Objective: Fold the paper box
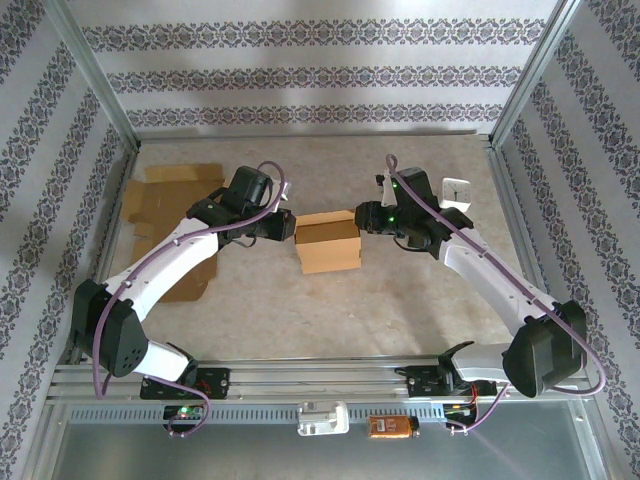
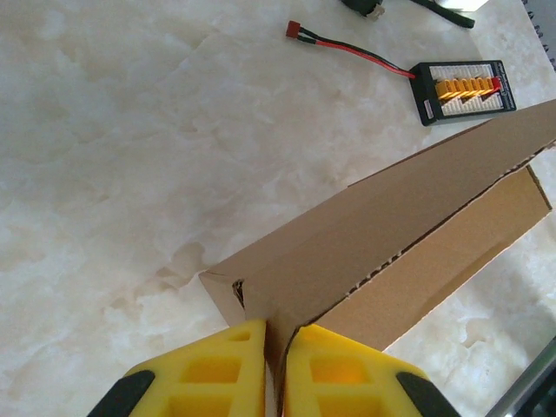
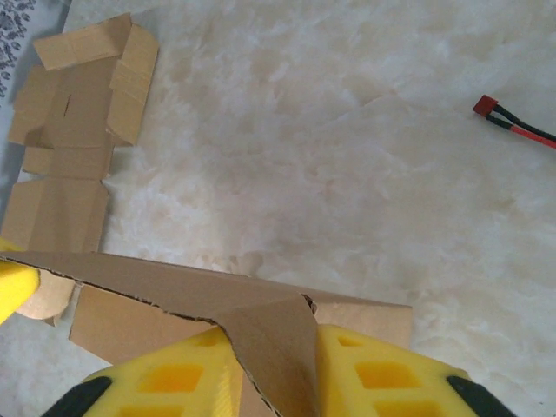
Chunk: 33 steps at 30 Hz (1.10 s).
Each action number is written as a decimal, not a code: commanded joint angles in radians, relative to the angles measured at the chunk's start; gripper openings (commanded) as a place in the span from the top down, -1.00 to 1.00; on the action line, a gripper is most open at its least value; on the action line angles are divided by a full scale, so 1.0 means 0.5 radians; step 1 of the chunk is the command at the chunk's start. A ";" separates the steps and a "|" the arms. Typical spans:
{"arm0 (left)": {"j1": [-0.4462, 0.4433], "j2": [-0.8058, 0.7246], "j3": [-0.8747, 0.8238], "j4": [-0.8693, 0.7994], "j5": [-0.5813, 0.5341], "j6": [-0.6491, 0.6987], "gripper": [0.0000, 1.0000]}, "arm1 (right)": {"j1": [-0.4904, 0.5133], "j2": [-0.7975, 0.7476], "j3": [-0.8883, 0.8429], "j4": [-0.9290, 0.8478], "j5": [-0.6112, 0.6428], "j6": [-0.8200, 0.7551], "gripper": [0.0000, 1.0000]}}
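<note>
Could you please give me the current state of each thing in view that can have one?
Paper box: partly folded, upright mid-table, held at the left end.
Left pincer: shut on a box panel.
Right pincer: partly open around a box flap.
Flat cardboard sheets: unfolded, lying flat.

Flat cardboard (image 1: 165, 205) partly hidden behind left arm (image 1: 170, 255).

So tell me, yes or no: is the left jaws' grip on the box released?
No, the left gripper pinches the box wall between shut jaws.
</note>
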 commanded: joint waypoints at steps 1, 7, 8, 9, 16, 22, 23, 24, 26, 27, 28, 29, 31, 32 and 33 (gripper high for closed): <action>-0.003 -0.028 0.063 0.004 -0.020 -0.003 0.78 | 0.023 0.010 0.042 -0.040 0.092 -0.093 0.53; -0.003 -0.030 0.064 -0.008 -0.017 -0.003 0.78 | 0.050 0.048 0.074 -0.043 0.084 -0.094 0.72; -0.002 -0.031 0.065 -0.007 -0.017 -0.002 0.78 | 0.051 0.045 0.074 -0.043 0.091 -0.089 0.75; -0.003 -0.029 0.066 -0.007 -0.020 -0.003 0.78 | 0.058 0.044 0.077 -0.041 0.094 -0.087 0.78; -0.005 -0.009 0.072 0.008 -0.003 -0.003 0.78 | 0.073 0.061 0.119 -0.053 0.024 0.068 0.84; -0.002 0.014 0.082 -0.030 -0.038 0.007 0.78 | 0.069 0.139 0.171 -0.089 -0.117 0.237 0.83; -0.002 0.017 0.083 -0.033 -0.040 0.007 0.78 | 0.072 0.146 0.173 -0.087 -0.135 0.240 0.82; -0.005 0.017 0.079 -0.032 -0.038 0.007 0.78 | 0.073 0.153 0.171 -0.089 -0.135 0.235 0.82; -0.002 0.010 0.072 -0.026 -0.039 0.005 0.78 | 0.075 0.153 0.157 -0.100 -0.088 0.190 0.82; -0.003 0.006 0.073 -0.023 -0.040 0.002 0.78 | 0.075 0.150 0.146 -0.117 -0.048 0.167 0.83; -0.005 0.008 0.075 -0.022 -0.041 0.003 0.78 | 0.075 0.147 0.136 -0.134 -0.011 0.149 0.83; -0.003 0.003 0.078 -0.023 -0.043 0.001 0.78 | 0.075 0.142 0.122 -0.143 0.011 0.137 0.83; -0.003 0.003 0.078 -0.020 -0.040 -0.003 0.78 | 0.075 0.135 0.085 -0.154 0.036 0.135 0.83; -0.004 0.003 0.079 -0.019 -0.034 -0.005 0.78 | 0.078 0.133 0.064 -0.149 0.038 0.143 0.83; -0.003 0.004 0.081 -0.012 -0.029 -0.010 0.78 | 0.081 0.133 0.037 -0.137 0.035 0.162 0.83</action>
